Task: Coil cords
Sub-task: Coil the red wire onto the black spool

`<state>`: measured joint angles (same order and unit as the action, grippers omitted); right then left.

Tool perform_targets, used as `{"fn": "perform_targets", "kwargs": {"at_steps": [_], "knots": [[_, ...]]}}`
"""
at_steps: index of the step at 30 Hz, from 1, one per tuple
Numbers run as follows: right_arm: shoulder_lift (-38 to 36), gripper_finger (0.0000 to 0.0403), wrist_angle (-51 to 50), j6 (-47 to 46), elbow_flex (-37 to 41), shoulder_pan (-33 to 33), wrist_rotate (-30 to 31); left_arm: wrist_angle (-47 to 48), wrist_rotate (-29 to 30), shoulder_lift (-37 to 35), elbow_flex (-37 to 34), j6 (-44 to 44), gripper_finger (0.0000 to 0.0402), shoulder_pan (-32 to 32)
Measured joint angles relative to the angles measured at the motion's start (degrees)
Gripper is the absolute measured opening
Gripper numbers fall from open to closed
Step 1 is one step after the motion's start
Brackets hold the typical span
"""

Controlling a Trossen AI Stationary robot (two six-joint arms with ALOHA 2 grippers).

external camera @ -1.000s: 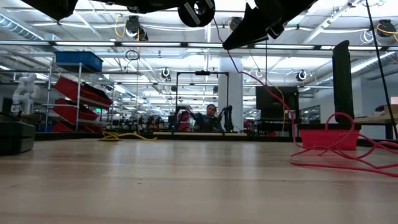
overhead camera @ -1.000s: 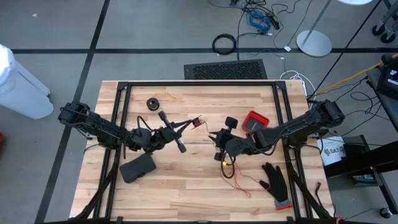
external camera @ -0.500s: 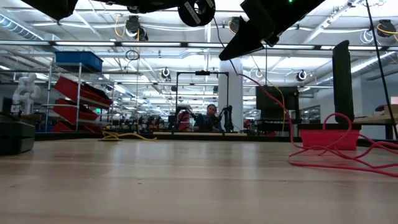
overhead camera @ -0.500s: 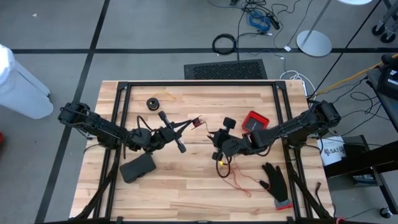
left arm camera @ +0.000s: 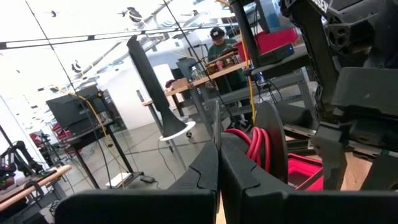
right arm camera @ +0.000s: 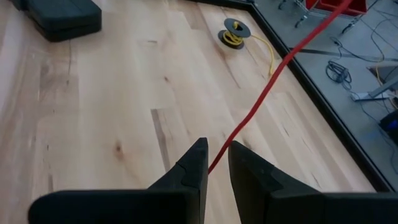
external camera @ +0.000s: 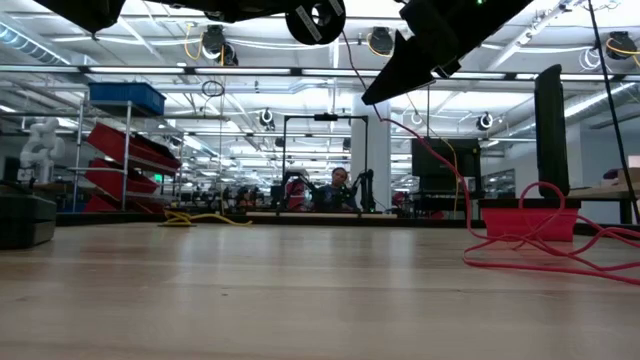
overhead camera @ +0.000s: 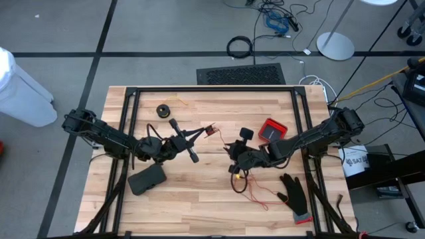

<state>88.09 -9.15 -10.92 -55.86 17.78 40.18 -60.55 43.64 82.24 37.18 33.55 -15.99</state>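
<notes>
Right gripper (right arm camera: 214,163) slightly open around the red cord (right arm camera: 273,81), mid-table in the high view. Cord curving loosely from those fingers toward the left gripper (left arm camera: 217,165), closed on the red spool (left arm camera: 264,146); long axis across the table between the two arms, slack looped on the wood near the glove (overhead camera: 293,194). Yellow cord (right arm camera: 233,34) with its spool flat near the far edge, closer to the left arm. No readable writing.
</notes>
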Motion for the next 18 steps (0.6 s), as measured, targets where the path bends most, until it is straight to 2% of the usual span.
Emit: {"fn": "perform_targets", "kwargs": {"at_steps": [8,14,18], "knots": [[0.0,0.0049,0.5,-0.4,0.0,0.0,0.2,0.0,0.1,0.0,0.0,-0.1,0.0000,0.0],[0.0,0.0005,0.6,-0.8,0.0,-0.1,2.3,0.0,0.1,0.0,0.0,-0.2,0.0000,0.0],[0.0,0.0001,2.5,-1.1,0.0,-1.9,3.5,-0.6,-1.1,0.0,0.0,-2.7,0.0000,0.0]]}}
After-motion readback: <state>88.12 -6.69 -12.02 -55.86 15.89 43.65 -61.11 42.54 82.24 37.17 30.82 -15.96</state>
